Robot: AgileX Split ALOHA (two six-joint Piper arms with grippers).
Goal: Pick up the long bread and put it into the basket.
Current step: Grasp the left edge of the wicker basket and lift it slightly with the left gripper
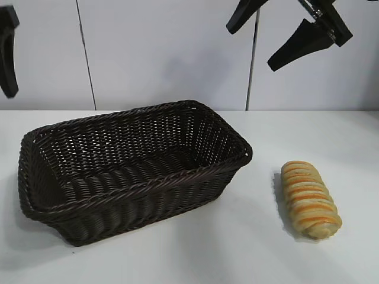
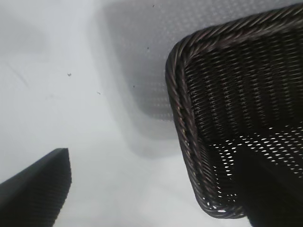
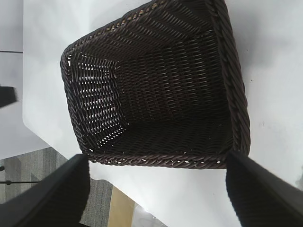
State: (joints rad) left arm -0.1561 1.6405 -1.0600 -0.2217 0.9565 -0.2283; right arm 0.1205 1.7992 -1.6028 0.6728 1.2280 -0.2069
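The long bread (image 1: pixel 309 199), a tan loaf with orange stripes, lies on the white table to the right of the basket (image 1: pixel 148 183), apart from it. The dark woven basket has nothing in it (image 3: pixel 156 160). My right gripper (image 1: pixel 269 35) hangs open high above the gap between basket and bread, with nothing between its fingers (image 3: pixel 156 194). My left gripper (image 1: pixel 7 53) is high at the far left, also open (image 2: pixel 154 198), and looks down on one basket corner (image 2: pixel 182 118). Neither wrist view shows the bread.
The white table (image 1: pixel 249 254) spreads in front of and around both things. In the right wrist view the table's edge (image 3: pixel 109 182) shows beyond the basket, with grey and tan floor below. White wall panels (image 1: pixel 166 53) stand behind.
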